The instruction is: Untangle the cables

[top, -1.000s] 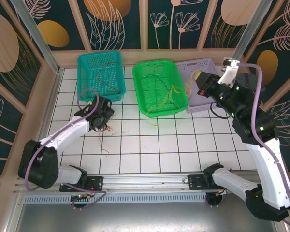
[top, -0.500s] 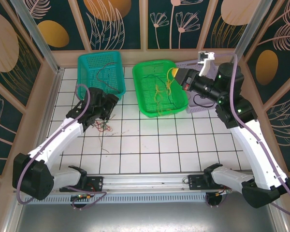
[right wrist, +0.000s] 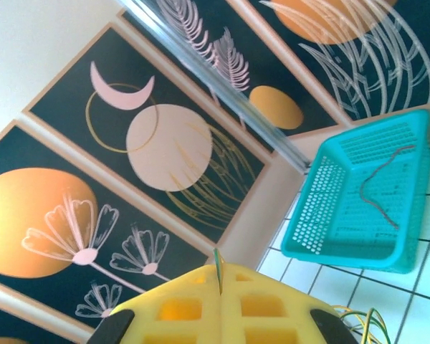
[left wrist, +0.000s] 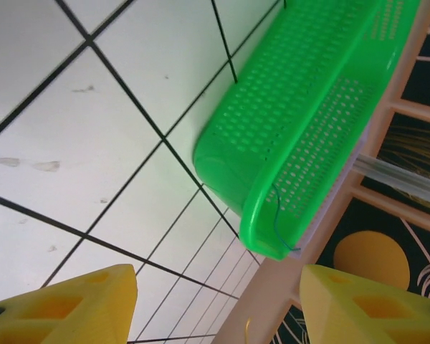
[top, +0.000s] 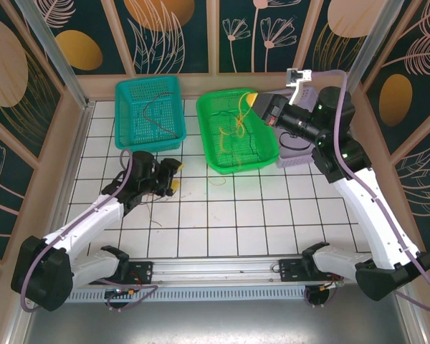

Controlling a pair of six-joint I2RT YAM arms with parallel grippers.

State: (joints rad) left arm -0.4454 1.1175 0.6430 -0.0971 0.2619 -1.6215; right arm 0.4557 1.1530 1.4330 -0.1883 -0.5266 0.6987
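Observation:
My right gripper (top: 252, 100) hovers over the back of the green basket (top: 238, 154), shut on yellow and green cables (top: 236, 123) that dangle into it. In the right wrist view its yellow fingers (right wrist: 201, 308) are pressed together, with a thin green cable end (right wrist: 217, 276) poking out of the seam. My left gripper (top: 174, 177) sits low over the tiles, pointing right. Its yellow fingers (left wrist: 64, 308) stand apart with nothing between them. A few thin cable strands (top: 155, 215) lie on the tiles beside it. Another thin cable (left wrist: 278, 222) hangs over the green basket's corner.
A teal basket (top: 149, 107) at the back left holds a dark brown cable (right wrist: 383, 186). A purple basket (top: 290, 154) sits right of the green one, mostly under my right arm. Wooden frame walls ring the white tiled table (top: 258, 215).
My right gripper has swung left, carrying the yellow and green cables over the green basket. My left gripper has moved nearer and turned right, and its jaws have narrowed a little.

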